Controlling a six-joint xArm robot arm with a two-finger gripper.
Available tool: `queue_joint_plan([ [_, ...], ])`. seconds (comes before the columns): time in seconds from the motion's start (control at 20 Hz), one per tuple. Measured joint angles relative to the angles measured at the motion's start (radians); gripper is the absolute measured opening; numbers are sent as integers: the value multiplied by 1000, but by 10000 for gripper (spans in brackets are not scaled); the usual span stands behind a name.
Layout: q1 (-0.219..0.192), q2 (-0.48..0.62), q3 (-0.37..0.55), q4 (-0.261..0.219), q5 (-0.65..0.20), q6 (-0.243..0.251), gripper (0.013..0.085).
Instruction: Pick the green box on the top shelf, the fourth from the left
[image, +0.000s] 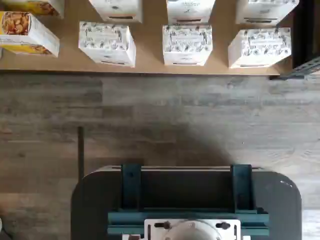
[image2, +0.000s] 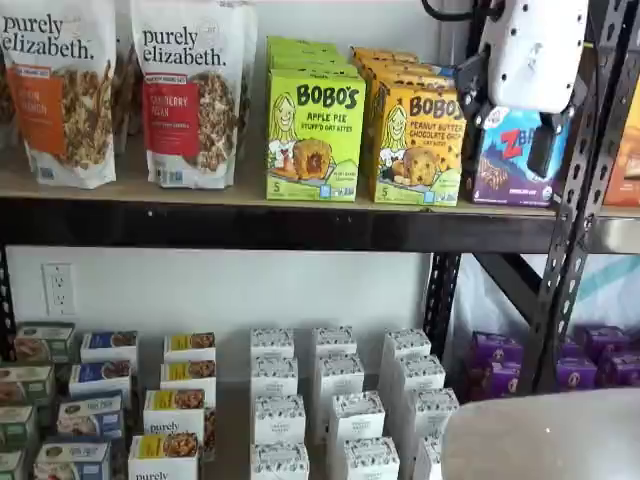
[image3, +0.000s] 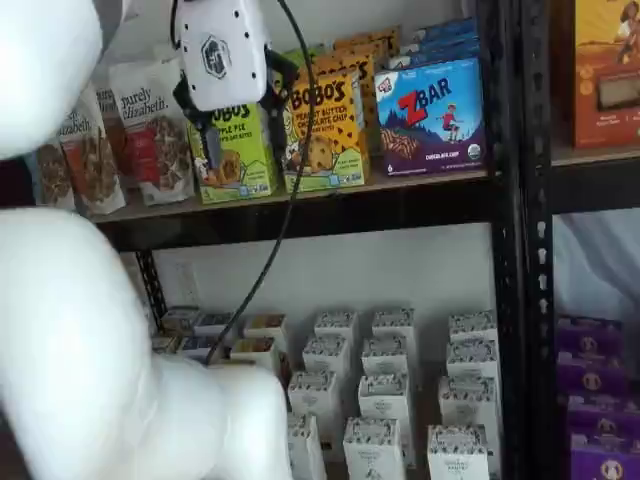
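Note:
The green box (image2: 315, 135) reads "BOBO'S APPLE PIE" and stands upright at the front of the top shelf (image2: 250, 192), with more green boxes behind it. My gripper (image2: 508, 120) hangs open in front of the rack, to the right of the green box and apart from it. Its black fingers (image2: 546, 146) hold nothing. In a shelf view the gripper (image3: 238, 120) partly covers the green box (image3: 240, 160). The wrist view shows neither of them, only the floor, the lower cartons and a dark part of the robot.
Two granola bags (image2: 195, 95) stand left of the green box. A yellow-orange Bobo's box (image2: 415, 140) stands just to its right, with a blue Zbar box (image2: 510, 165) beyond. White cartons (image2: 340, 400) fill the lower level. A black upright (image2: 570, 210) stands right. The white arm (image3: 90, 340) fills the left.

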Motion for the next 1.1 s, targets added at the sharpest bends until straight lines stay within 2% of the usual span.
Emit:
queue_joint_plan([
  [0.1,-49,-71,65,51,-115,-33,850],
  [0.2,-72,-86,80,79,-148,-50,850],
  [0.7,-82,-83,75,88,-145,-59,850],
  [1.0,-65,-81,78,82,-176,-46,850],
  [1.1,-47,-78,78,73,-187,-33,850],
])
